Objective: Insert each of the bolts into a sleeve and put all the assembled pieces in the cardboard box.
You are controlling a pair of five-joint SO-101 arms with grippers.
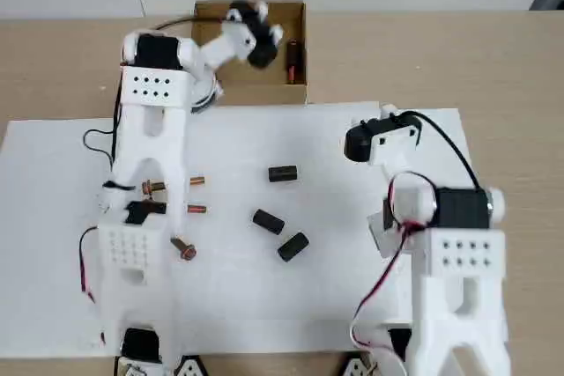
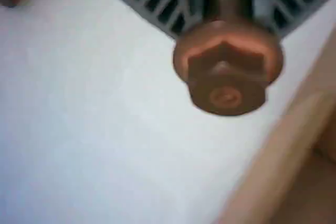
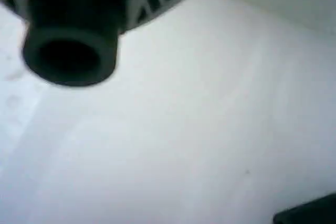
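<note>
Our left hand (image 1: 260,37) gripped a copper hex bolt (image 2: 227,66) beside the brown cardboard box (image 1: 256,92), which held one dark assembled piece (image 1: 293,61); our right hand (image 1: 363,141) clasped a black cylindrical sleeve (image 3: 68,56).

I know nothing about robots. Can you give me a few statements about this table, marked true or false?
1. The left jaws hold a copper bolt. True.
2. The right jaws hold a black sleeve. True.
3. The cardboard box is empty. False: one assembled piece lies inside it.
4. Five sleeves lie loose on the white sheet. False: three loose sleeves lie there.
</note>
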